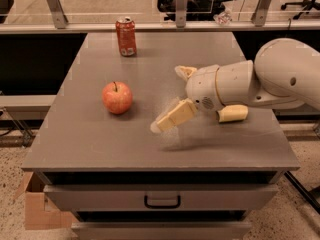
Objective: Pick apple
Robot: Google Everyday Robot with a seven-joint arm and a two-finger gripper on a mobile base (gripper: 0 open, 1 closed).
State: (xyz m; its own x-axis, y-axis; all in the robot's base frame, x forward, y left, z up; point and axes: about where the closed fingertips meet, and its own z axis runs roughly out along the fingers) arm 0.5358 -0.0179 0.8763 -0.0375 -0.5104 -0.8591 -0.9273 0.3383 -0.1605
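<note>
The apple [117, 97] is red with yellowish patches and a short dark stem. It stands upright on the left half of the grey table [90, 144]. My gripper [167, 99] reaches in from the right on a white arm [280, 74] and hovers low over the table's middle. It is a short way right of the apple and not touching it. Its cream fingers [172, 118] are spread apart and hold nothing.
A red soda can [126, 36] stands at the table's back left. The table front has a drawer with a dark handle [162, 202]. A cardboard box [35, 209] sits on the floor at the lower left. A metal rail [160, 28] runs behind the table.
</note>
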